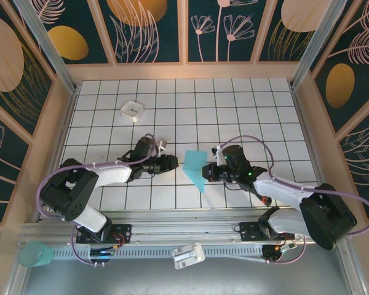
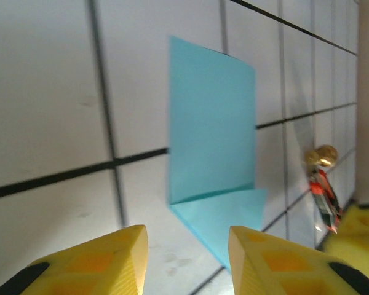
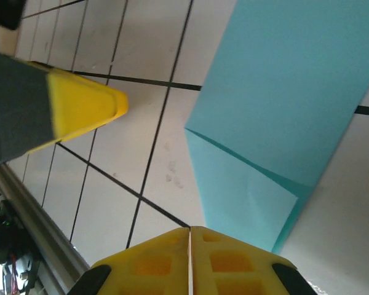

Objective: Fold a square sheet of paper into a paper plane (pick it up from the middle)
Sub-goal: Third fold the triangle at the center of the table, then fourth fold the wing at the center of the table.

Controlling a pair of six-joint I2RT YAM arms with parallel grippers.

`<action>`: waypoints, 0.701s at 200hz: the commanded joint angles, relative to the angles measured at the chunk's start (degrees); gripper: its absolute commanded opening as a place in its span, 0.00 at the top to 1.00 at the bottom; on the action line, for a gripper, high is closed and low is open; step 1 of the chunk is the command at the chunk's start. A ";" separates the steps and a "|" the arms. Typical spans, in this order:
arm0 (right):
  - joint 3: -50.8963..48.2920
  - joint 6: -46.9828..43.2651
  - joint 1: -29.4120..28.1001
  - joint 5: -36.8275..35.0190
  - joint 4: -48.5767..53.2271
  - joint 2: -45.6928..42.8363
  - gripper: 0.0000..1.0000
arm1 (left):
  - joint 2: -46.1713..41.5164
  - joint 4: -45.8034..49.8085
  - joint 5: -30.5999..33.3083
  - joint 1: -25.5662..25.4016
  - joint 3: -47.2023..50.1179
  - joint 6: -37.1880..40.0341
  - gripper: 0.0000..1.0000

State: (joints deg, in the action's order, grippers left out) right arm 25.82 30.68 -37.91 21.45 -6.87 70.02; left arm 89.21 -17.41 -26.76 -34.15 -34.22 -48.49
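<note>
Part-folded square sheet of paper [image 1: 197, 169] lies mid-counter [image 1: 234, 104] between both grippers.
Thin, light and limp, it will slide and crumple easily; best pinched along the stiffer crease near its middle. The left gripper [image 2: 187, 246] faces it with fingers apart, holding nothing. The right gripper [image 3: 189, 236] has its fingers pressed together just beside the sheet's corner, seemingly not pinching it.

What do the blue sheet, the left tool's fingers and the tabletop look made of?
Sheet: thin matte paper, holding a sharp crease. Fingers: yellow, matte, with moulded recesses; probably plastic or rubber. Tabletop: smooth white board with black grid lines, slightly scuffed; material unclear.
</note>
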 commanded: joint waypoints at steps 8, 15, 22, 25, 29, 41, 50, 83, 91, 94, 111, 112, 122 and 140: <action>1.69 3.01 -0.34 -2.18 -2.25 5.07 0.91 | 2.24 -7.10 -2.46 -1.24 0.12 -1.89 0.58; 1.76 3.31 -0.49 -2.12 -2.93 6.30 0.92 | 2.98 -7.07 -2.82 -1.52 -0.13 -1.95 0.58; 1.98 3.50 -0.60 -1.95 -3.54 7.58 0.93 | 3.75 -7.18 -3.36 -1.84 -0.31 -1.87 0.57; 2.10 3.63 -0.74 -2.02 -3.66 8.07 0.94 | 4.09 -7.21 -3.60 -1.98 -0.44 -1.96 0.57; 2.36 3.72 -0.84 -2.22 -3.80 8.65 0.94 | 4.48 -7.15 -3.77 -2.08 -0.61 -2.07 0.57; 2.65 4.04 -0.87 -3.06 -3.89 10.52 0.96 | 5.37 -7.13 -4.39 -2.24 -0.83 -2.08 0.57; 2.83 4.17 -0.79 -3.95 -3.76 11.45 0.98 | 5.83 -6.87 -4.74 -2.33 -1.07 -1.81 0.56; 3.21 3.89 -0.41 -5.05 -3.15 14.26 1.00 | 7.55 -4.28 -6.09 -2.50 -2.93 -0.33 0.54; 3.10 3.83 -0.34 -5.34 -2.85 14.73 1.00 | 8.05 -3.51 -6.31 -2.63 -3.49 0.00 0.53; 3.05 3.74 -0.31 -5.43 -2.81 14.91 1.00 | 8.22 -3.04 -6.32 -2.64 -3.77 0.20 0.53; 2.62 3.60 -0.29 -5.63 -2.53 15.48 1.00 | 8.62 -1.76 -6.23 -2.59 -4.81 0.70 0.53; 2.59 3.65 -0.26 -5.63 -2.62 15.49 1.00 | 8.61 -1.62 -6.17 -2.59 -4.85 0.69 0.53; 2.27 3.67 -0.21 -5.81 -2.63 15.63 1.00 | 8.64 -0.67 -6.00 -2.61 -5.43 0.74 0.53; 1.80 3.79 -0.19 -5.90 -2.91 15.74 1.00 | 10.90 0.96 -5.62 -2.59 -6.37 0.50 0.53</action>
State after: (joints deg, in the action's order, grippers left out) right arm 27.86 33.82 -38.33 17.76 -9.87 84.55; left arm 97.95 -19.75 -31.57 -36.45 -38.79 -49.12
